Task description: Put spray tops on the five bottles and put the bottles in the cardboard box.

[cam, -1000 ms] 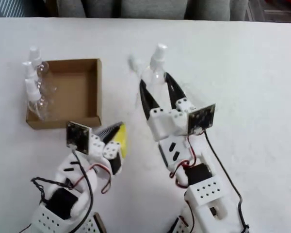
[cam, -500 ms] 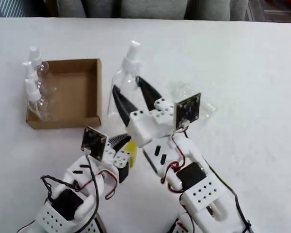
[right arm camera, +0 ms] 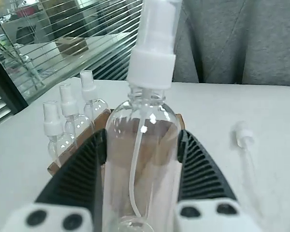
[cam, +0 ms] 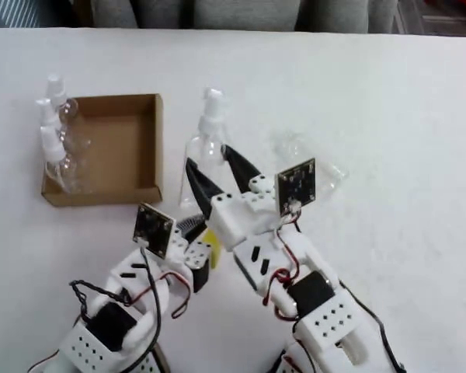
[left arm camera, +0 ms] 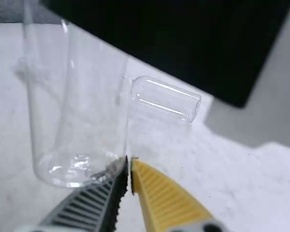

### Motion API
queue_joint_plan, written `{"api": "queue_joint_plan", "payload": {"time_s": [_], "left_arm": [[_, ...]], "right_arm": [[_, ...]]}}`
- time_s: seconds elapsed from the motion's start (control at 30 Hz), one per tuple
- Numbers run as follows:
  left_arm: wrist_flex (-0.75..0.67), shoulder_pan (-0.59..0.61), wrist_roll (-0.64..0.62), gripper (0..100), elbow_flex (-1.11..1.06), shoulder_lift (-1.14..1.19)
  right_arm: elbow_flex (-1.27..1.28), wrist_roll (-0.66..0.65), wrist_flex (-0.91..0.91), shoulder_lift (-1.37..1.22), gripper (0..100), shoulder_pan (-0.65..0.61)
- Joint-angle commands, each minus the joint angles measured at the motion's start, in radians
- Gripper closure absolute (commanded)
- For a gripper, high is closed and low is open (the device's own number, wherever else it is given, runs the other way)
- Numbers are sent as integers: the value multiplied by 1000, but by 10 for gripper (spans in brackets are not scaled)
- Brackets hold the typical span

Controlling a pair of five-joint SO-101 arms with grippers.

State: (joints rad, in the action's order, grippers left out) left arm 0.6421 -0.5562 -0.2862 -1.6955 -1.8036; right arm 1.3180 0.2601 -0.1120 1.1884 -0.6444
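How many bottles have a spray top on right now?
4. Three capped bottles stand along the left wall of the cardboard box; the fourth bottle is clamped in the right gripper's jaws. An uncapped bottle lies on the table nearby.

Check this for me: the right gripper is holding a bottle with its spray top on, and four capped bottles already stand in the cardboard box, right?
Not four: the high view shows three spray-topped bottles in the cardboard box. The rest holds: the right gripper grips a bottle with its spray top on.
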Motion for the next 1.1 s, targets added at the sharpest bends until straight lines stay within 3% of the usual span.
{"api": "queue_joint_plan", "payload": {"time_s": [0.0,0.17,0.33,0.57,0.77,0.9,1.07], "left_arm": [[-48,4,12,977,3,-16],[-48,4,12,977,3,-16],[-49,2,12,977,3,-16],[-37,-5,11,977,9,-16],[230,24,46,977,100,-16],[391,116,157,978,150,-16],[407,398,207,978,144,-18]], "right_arm": [[-12,2,-191,157,981,-18],[-5,2,-394,375,981,-62],[-5,-11,-420,406,981,-59],[-12,-101,-147,176,981,-18],[-130,-103,107,-166,981,24],[-304,-101,153,-423,981,24],[-506,-97,242,-716,981,22]]}}
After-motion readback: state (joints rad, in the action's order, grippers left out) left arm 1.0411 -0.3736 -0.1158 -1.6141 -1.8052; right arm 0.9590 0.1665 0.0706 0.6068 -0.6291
